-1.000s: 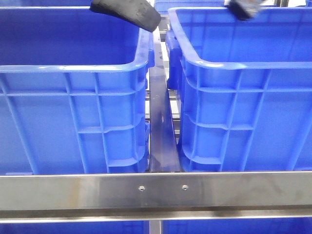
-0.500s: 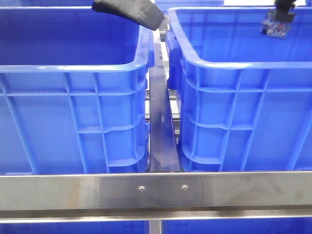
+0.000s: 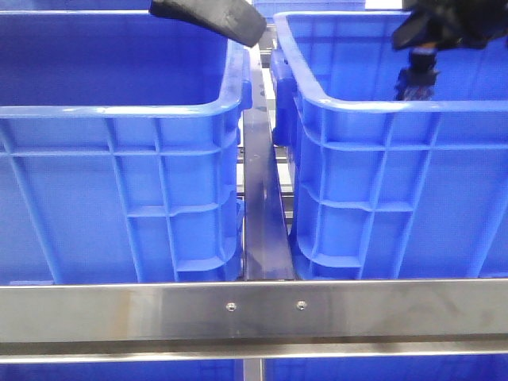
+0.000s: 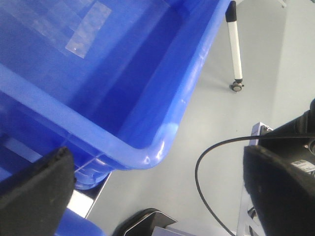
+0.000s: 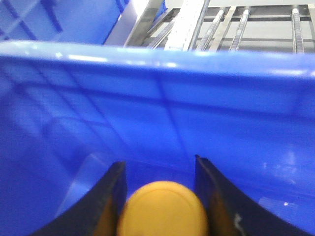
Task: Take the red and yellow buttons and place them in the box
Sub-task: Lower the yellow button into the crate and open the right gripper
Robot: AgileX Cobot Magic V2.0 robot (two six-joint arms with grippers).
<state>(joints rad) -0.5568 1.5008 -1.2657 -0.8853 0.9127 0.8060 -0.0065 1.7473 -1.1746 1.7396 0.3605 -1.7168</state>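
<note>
the right gripper (image 5: pixel 160 196) points downward at about one o'clock in the front view, its two dark fingers (image 5: pixel 109 196) closed on something between them. the left gripper (image 4: pixel 157 191) sits near twelve o'clock, jaws spread wide apart, nothing between them.

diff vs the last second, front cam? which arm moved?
The right claw moved: from the top edge, above the right crate, it has come down inside that crate, near its far wall. The right wrist view shows it shut on the yellow button. The left claw barely shifted, above the left crate, fingers apart and holding nothing. Neither crate moved.
</note>
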